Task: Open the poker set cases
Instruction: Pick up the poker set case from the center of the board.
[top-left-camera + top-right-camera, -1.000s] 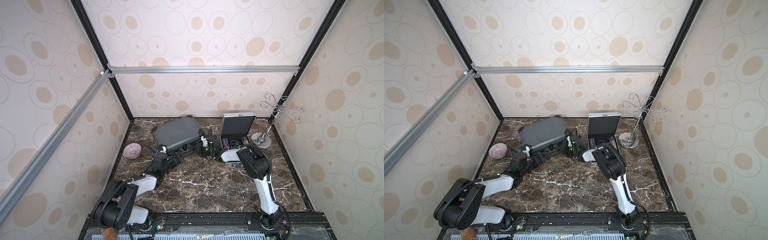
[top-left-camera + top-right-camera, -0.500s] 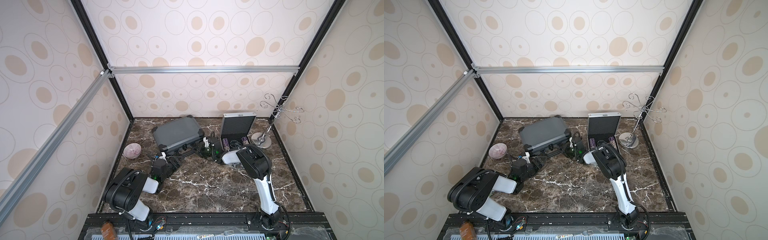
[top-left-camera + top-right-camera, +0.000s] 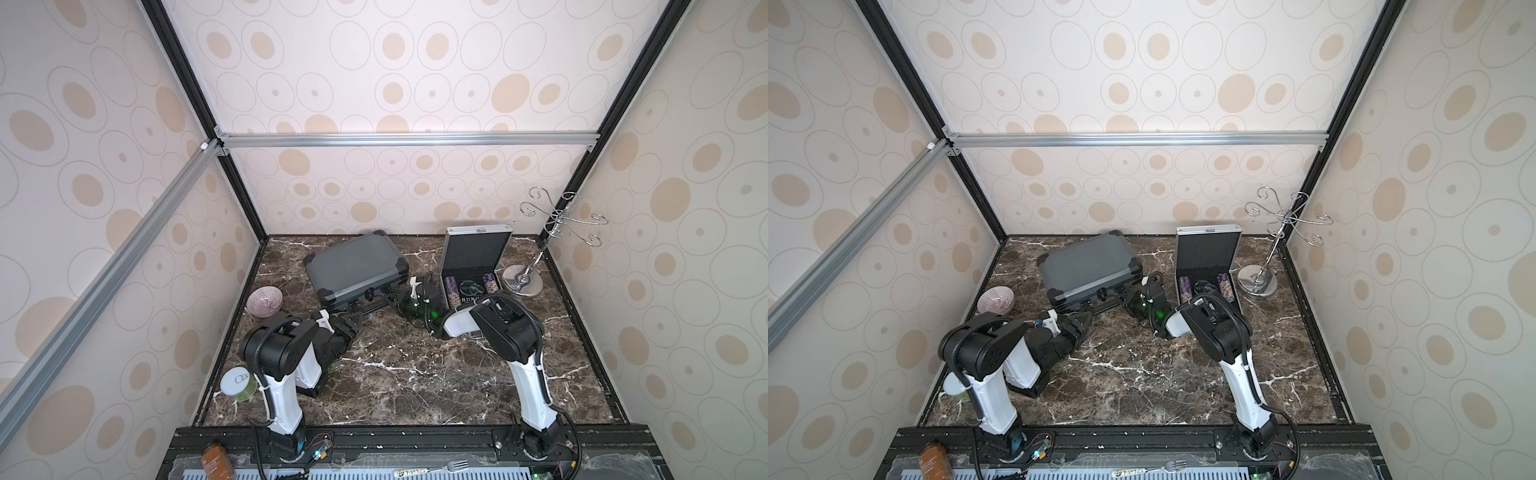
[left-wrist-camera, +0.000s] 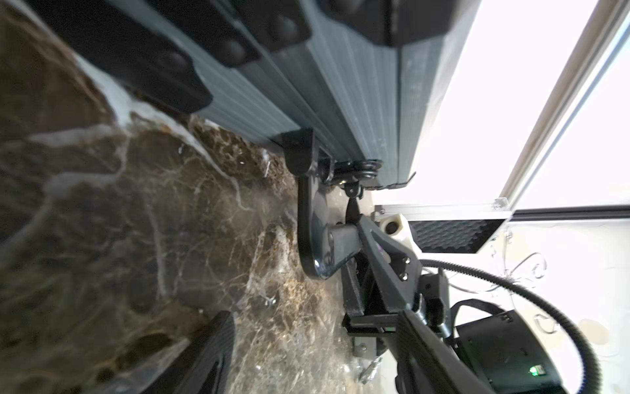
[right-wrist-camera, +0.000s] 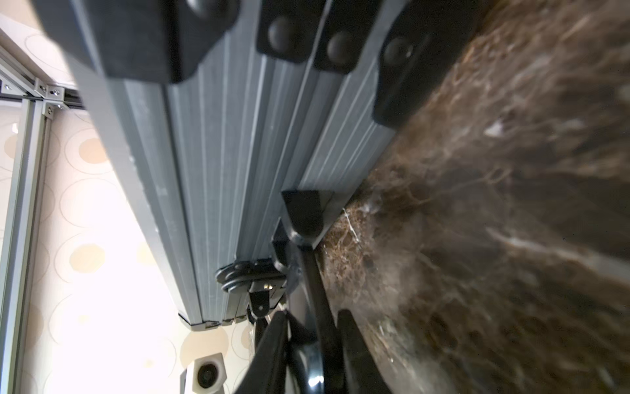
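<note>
Pinches shut with the right claw (image 5: 312, 319) on the black handle (image 4: 308, 211) of the dark grey case (image 3: 353, 262), one finger either side of the bar in the right wrist view. Holds the left claw (image 3: 351, 323) open and empty, low over the table (image 3: 415, 374), just in front of the case's near side and clear of it.

Finds the dark grey case lying flat a little left of centre in both top views, skewed to the table edges, lid down on the base, no gap visible along the seam. Cannot tell the state of the round latch (image 5: 238, 276) beside the handle.

Finds the silver case (image 3: 476, 249) to its right in the frame, a little further from the back wall: lid upright, black foam facing the camera, rolls of chips (image 3: 451, 287) bared in the base.

Puts the task at about half: one case open, one shut. Leaves, by this reading, freeing any locked latch and raising the grey lid. Risks dragging or tipping the whole case by pulling on the handle alone, without a hold on the base.

Further out: pink bowl (image 3: 264, 301) at centre left, wire stand (image 3: 523, 283) right of the silver case, white-lidded jar (image 3: 236, 380) at lower left.
</note>
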### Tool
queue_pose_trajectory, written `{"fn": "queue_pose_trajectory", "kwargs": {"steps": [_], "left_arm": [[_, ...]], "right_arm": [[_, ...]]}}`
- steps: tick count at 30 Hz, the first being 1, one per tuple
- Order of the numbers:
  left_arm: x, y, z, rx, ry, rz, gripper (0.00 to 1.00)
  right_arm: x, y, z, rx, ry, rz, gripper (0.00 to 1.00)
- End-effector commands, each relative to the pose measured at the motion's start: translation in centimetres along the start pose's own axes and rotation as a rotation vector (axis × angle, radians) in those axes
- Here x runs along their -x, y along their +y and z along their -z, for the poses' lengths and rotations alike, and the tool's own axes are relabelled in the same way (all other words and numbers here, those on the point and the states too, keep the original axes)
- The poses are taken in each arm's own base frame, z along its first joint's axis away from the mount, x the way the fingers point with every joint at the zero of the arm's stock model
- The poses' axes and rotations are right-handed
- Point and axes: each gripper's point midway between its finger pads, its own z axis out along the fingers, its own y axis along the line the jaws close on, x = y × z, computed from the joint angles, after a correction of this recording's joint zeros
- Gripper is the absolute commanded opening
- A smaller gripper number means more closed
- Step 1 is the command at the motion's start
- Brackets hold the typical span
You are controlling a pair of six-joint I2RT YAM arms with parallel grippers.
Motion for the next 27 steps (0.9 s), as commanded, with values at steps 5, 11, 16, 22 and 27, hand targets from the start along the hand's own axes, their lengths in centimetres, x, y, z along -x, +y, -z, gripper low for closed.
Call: {"fn": "queue_pose_trajectory", "kwargs": {"steps": [5,11,16,22,27], "left_arm": [[0.3,-1.0,-0.4,-0.106,-0.035,0.101,0.66],[0.5,-0.1,-1.4,-0.090,-0.046,0.147,0.64],[0.7,0.4,-2.4,-0.086,-0.051,0.173,0.60],[0.8,0.9,-3.7,-0.092,-0.048,0.214,0.54],[1.1,1.3,-4.3,-0.087,-0.061,0.230,0.49]], "right_arm": [[-4.1,-1.2,0.0,-0.065,0.099,0.001,0.02],[-4.8,-1.5,-0.2,-0.075,0.116,0.007,0.02],[-4.9,-1.7,-0.2,-0.088,0.123,0.019,0.01],[-5.3,-2.0,0.0,-0.104,0.134,0.032,0.01],[-5.5,-2.1,0.1,-0.111,0.144,0.038,0.01]]}}
